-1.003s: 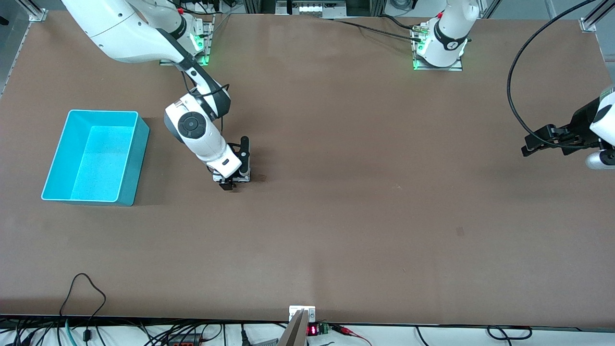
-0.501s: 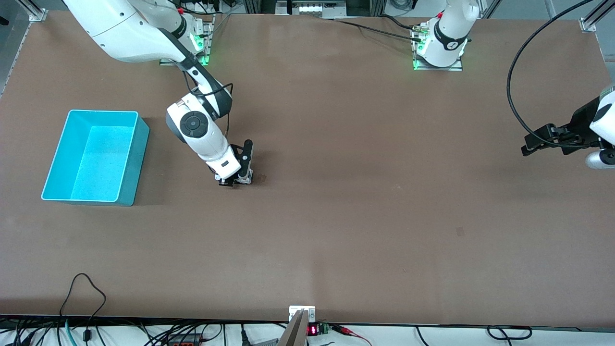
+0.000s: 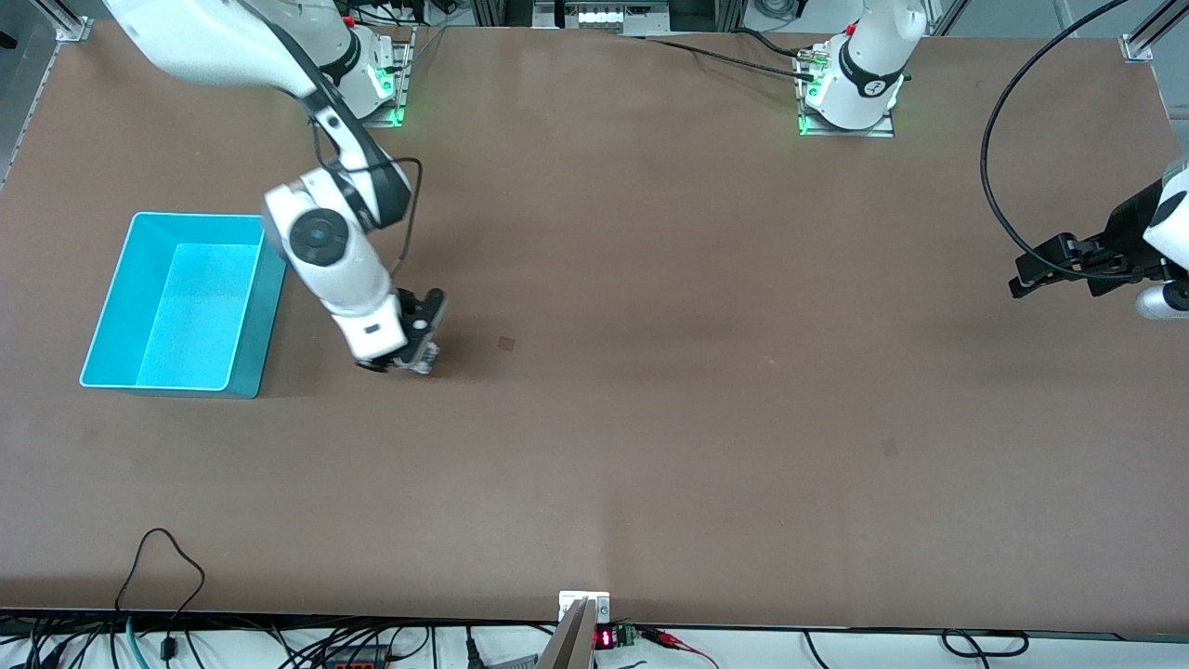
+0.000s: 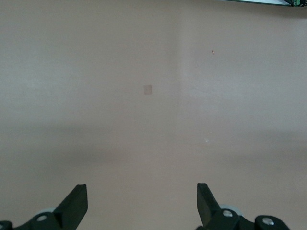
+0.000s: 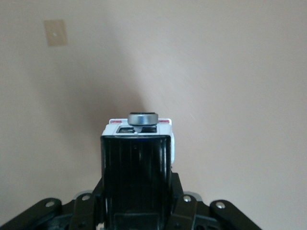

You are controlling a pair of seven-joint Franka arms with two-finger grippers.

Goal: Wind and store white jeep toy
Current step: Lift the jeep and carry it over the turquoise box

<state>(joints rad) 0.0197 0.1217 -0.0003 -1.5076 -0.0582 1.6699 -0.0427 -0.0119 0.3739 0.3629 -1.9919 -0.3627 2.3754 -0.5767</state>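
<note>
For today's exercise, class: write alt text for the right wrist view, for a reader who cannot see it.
The right gripper is shut on the white jeep toy, whose black roof fills the middle and whose spare wheel faces outward. Under it lies the bare brown table, with a small pale square mark nearby.

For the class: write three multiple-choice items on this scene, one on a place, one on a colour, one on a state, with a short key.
1. Where is the bin?
A. toward the right arm's end of the table
B. toward the left arm's end
C. mid-table

2. What colour is the bin?
A. red
B. cyan
C. yellow

3. What is the right gripper doing?
A. gaping open
B. shut on nothing
C. shut on the white jeep toy

Key: 1 A, it stands beside that arm. 2 B, plainly cyan. 3 C, the right wrist view shows the toy clamped. The left gripper waits open.
</note>
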